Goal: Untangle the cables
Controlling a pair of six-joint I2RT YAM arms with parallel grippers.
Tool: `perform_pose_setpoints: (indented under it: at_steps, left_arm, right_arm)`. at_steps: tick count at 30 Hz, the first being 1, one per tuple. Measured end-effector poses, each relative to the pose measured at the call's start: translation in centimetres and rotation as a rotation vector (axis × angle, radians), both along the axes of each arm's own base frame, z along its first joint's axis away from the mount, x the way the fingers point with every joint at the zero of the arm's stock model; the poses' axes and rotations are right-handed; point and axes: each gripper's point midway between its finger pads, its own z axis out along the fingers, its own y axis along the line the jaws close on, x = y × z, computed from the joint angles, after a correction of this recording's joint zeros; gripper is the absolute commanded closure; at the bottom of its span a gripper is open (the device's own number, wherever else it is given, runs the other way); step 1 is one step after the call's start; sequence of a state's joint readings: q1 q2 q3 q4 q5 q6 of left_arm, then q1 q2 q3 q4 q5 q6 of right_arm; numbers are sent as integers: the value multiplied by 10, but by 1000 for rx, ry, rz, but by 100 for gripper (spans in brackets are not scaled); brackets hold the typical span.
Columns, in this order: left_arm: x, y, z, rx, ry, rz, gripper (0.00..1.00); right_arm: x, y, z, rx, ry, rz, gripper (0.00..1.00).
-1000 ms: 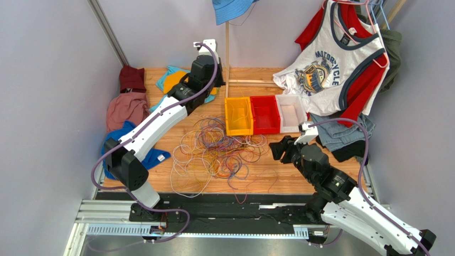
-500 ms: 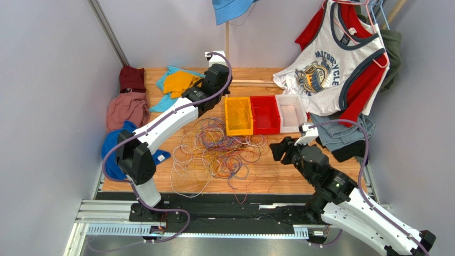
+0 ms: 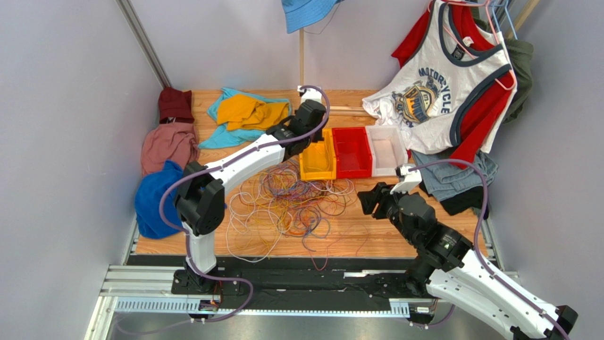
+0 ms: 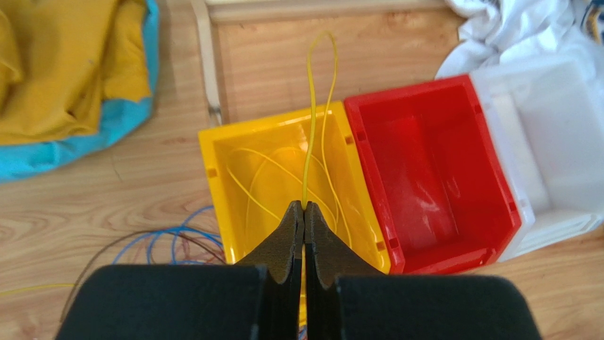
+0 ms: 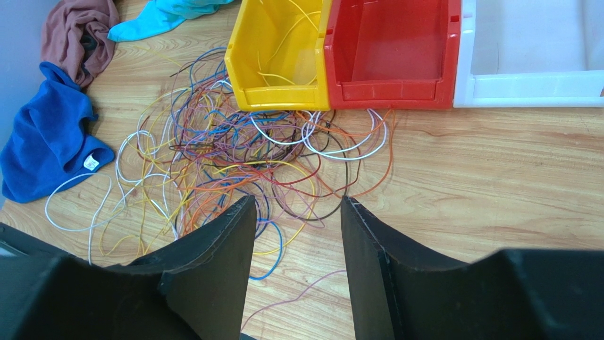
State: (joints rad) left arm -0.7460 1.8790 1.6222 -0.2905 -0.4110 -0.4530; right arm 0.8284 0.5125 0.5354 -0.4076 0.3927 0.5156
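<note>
The left jaws are pinching one yellow cable (image 4: pixel 310 134) over the yellow bin (image 4: pixel 262 126). The right jaws are hanging open near the table's tangled cables (image 3: pixel 287 202), likely light and limp, best gripped at outer loops.

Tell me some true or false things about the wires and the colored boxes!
1. The left jaws pinch a yellow cable above the yellow bin. True.
2. The red bin is full of cables. False: it is empty.
3. The right jaws hold a cable. False: they stand open near the cable tangle, holding nothing.
4. Yellow cables already lie in the yellow bin. True.
5. The red bin sits between the yellow bin and the white bin. True.
</note>
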Motion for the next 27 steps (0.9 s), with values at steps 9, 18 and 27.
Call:
perform_pose_setpoints:
  at_steps: [9, 18, 27]
  left_arm:
    - [-12, -7, -49, -17, 112, -6, 100]
    - [-38, 12, -101, 32, 207, 20, 100]
    - [-45, 14, -90, 27, 193, 22, 100]
  right_arm:
    - [-1, -1, -7, -11, 10, 0, 49]
    - [-1, -1, -10, -13, 12, 0, 49]
    - [-1, -1, -13, -17, 17, 1, 49]
